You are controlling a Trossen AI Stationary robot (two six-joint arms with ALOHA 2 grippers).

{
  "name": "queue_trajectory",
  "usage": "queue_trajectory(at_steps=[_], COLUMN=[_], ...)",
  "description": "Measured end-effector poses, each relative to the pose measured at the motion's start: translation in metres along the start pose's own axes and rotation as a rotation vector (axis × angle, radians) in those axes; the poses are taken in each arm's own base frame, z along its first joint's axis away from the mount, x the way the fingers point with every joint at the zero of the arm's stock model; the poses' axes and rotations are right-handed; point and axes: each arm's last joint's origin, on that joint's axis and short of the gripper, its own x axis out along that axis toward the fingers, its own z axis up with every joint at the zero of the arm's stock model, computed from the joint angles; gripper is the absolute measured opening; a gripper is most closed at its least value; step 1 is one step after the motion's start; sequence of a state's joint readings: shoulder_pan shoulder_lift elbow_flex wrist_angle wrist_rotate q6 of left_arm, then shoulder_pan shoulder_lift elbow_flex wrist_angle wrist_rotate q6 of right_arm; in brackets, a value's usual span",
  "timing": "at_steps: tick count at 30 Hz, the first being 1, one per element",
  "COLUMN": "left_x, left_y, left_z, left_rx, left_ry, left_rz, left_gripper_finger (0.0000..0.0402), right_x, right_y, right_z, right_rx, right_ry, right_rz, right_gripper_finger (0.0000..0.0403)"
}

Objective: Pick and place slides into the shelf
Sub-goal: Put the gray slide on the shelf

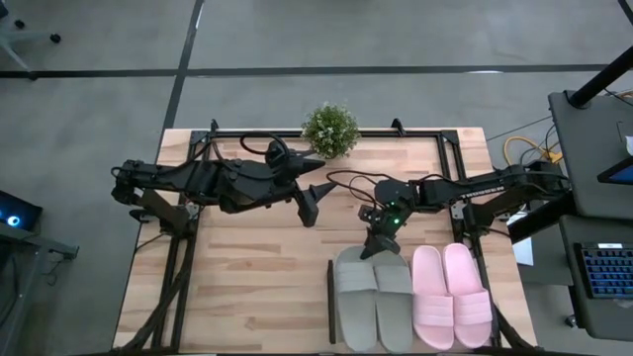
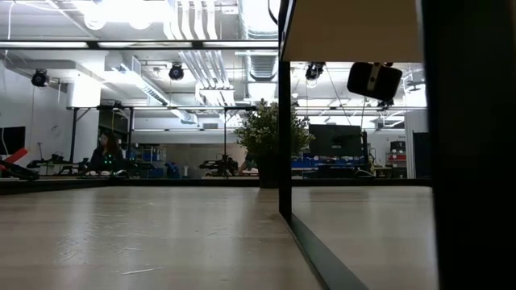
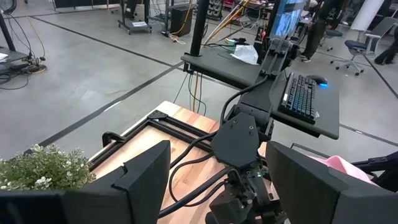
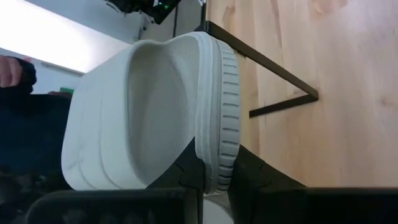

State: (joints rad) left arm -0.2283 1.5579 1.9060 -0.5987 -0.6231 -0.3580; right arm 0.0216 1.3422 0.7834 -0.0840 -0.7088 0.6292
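Observation:
Two grey-green slides (image 1: 374, 302) and two pale pink slides (image 1: 452, 297) lie side by side, soles down, on the shelf (image 1: 332, 297) at the table's near right. The shelf's thin black strip runs along its left side. My right gripper (image 1: 379, 242) reaches in from the right and is shut on the far end of a grey-green slide (image 4: 155, 106). My left gripper (image 1: 312, 206) hangs open above the table's middle, to the left of the right gripper and holding nothing; its two fingers (image 3: 143, 180) frame the right arm in the left wrist view. My right gripper pinches the ribbed edge of the grey-green slide's sole (image 4: 216, 163) between its two fingers, at the slide's far end. The fingers slant down from the far side and run along the slide. I cannot tell whether that end is lifted off the shelf.
A small potted plant (image 1: 329, 129) stands at the table's far edge, in the middle. Black frame rails (image 1: 450, 163) run along the far and side edges. Bare planks (image 1: 247, 287) fill the near left. A keyboard stand (image 1: 603, 272) sits beyond the right edge.

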Motion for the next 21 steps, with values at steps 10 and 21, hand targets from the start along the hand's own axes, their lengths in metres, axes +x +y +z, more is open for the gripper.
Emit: queue_trajectory(at_steps=[10,21], left_x=[-0.001,-0.001], left_y=[0.0005,0.0], left_z=[0.0008,0.0006], left_rx=[-0.002,-0.003], left_ry=[-0.002,0.004], left_rz=[-0.001,-0.016], left_gripper_finger=[0.0249,0.0249], right_x=[0.0015,0.0016], right_y=[-0.0009,-0.0022], right_z=[-0.0035,-0.002], right_rx=[-0.005,-0.027], right_ry=[0.022,-0.003], right_rz=[-0.018,-0.03], right_gripper_finger=[0.0034,0.0034])
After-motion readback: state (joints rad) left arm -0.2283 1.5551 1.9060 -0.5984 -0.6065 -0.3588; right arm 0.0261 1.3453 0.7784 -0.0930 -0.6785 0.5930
